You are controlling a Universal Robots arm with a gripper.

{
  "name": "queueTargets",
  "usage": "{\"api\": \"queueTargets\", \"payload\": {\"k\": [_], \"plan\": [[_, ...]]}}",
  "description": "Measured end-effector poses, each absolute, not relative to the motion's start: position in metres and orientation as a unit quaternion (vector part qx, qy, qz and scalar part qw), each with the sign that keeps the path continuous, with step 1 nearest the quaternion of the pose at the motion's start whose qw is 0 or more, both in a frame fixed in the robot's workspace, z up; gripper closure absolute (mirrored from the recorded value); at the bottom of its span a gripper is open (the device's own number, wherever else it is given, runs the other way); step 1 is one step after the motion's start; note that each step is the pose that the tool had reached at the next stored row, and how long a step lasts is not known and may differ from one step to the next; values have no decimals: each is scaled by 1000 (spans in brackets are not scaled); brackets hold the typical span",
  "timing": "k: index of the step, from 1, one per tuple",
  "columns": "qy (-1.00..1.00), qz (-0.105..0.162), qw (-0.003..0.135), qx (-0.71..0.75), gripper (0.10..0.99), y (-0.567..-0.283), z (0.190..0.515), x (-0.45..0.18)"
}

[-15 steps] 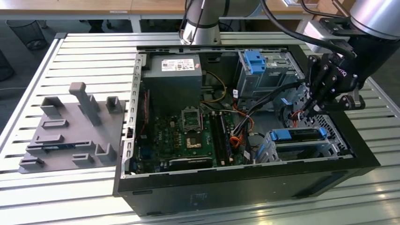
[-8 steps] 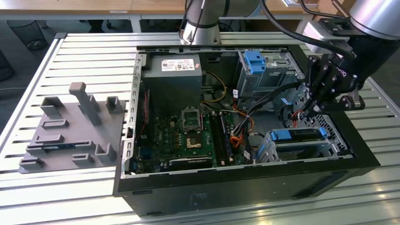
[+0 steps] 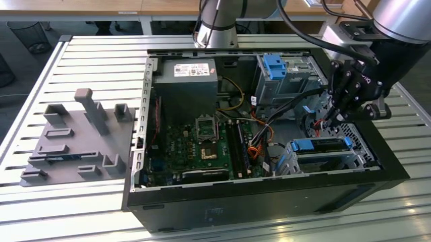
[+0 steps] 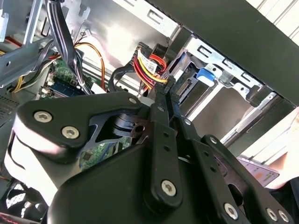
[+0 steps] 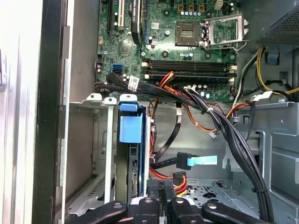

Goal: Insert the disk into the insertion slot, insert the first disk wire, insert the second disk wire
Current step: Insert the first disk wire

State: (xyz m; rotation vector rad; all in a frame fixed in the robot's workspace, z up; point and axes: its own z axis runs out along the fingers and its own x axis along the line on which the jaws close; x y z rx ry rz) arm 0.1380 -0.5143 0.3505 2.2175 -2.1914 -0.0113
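The disk [image 3: 322,144], in its bright blue caddy, sits inside the insertion slot [image 3: 354,157], a silver perforated cage at the case's near corner on the exterior view's right. In the first wrist view the disk [image 5: 130,129] stands on edge in the insertion slot [image 5: 99,140]. My gripper [image 3: 328,123] hangs just behind the cage. Its fingers are pressed close together on the black connector of a red, yellow and black disk wire [image 5: 180,179]. The second wrist view shows the gripper [image 4: 167,87] tip at that disk wire [image 4: 148,65]. Another black disk wire [image 5: 201,161] with a light-blue tab lies loose nearby.
The open case [image 3: 269,194] holds the motherboard [image 3: 202,143], a power supply [image 3: 185,80] and a taller grey bay with a blue latch [image 3: 276,65]. A thick bundle of black cables [image 5: 233,135] crosses beside the cage. A grey fixture plate [image 3: 74,138] lies on the slatted table.
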Motion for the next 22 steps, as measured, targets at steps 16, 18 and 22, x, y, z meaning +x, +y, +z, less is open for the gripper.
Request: {"api": "queueTargets", "payload": {"k": [16, 18, 22], "plan": [[-703, 2, 4, 711, 925, -521, 347, 134], [-703, 2, 4, 711, 925, -521, 347, 135], [-703, 2, 4, 711, 925, -524, 345, 134]]}}
